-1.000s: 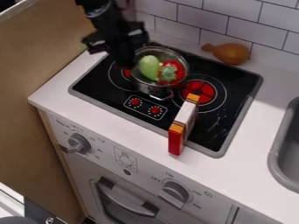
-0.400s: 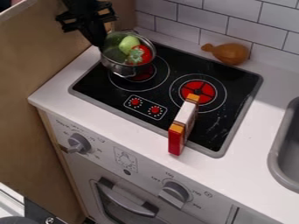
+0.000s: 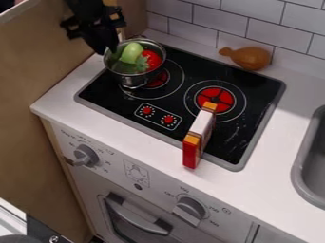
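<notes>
Nearest, along the bottom of the frame, is the white oven front (image 3: pixel 162 182), with a grey knob (image 3: pixel 86 155) at lower left, another grey knob (image 3: pixel 189 210) at lower centre and a door handle (image 3: pixel 136 216) between and below them. Above it lies the white table (image 3: pixel 70 102), flanked at the left of the frame by a tan panel (image 3: pixel 38 85) and at the right edge by a grey sink (image 3: pixel 301 166). A narrow red, white and orange block (image 3: pixel 202 126) lies across the front edge of the black stovetop (image 3: pixel 238 128), right of centre, its red end over the table. To its left are two small red dials (image 3: pixel 157 115), and just behind it is a red burner (image 3: pixel 215 99). The metal pot (image 3: pixel 132 80) is at upper left, over part of another red burner (image 3: pixel 161 79); whether it rests there or is lifted cannot be told. Inside, a light green vegetable (image 3: pixel 132 52) lies beside a red vegetable with a green leafy top (image 3: pixel 152 59). The black end effector (image 3: pixel 109 47) is at the pot's left rim; whether it is clamped on the pot cannot be told. At upper right, a brown drumstick-shaped toy (image 3: pixel 249 57) lies behind the stovetop, near the white tiled wall (image 3: pixel 215 19).
</notes>
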{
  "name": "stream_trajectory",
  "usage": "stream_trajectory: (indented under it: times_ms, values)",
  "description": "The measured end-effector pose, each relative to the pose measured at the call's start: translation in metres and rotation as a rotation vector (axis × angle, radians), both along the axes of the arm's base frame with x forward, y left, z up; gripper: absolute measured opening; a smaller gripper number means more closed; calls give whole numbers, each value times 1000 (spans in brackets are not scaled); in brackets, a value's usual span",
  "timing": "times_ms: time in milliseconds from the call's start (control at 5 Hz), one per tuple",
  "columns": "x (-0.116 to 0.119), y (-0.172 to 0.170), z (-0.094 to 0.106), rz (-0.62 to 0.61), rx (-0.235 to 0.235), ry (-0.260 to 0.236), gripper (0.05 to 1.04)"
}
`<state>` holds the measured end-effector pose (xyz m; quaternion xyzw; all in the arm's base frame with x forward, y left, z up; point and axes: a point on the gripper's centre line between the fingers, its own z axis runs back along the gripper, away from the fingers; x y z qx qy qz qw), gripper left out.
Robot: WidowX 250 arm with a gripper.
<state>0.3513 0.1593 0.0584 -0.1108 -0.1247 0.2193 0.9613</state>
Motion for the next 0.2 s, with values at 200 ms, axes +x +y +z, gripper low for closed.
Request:
stream_trajectory:
  times_ms: [200]
  values:
    - [0, -10, 4, 30, 18, 6, 727]
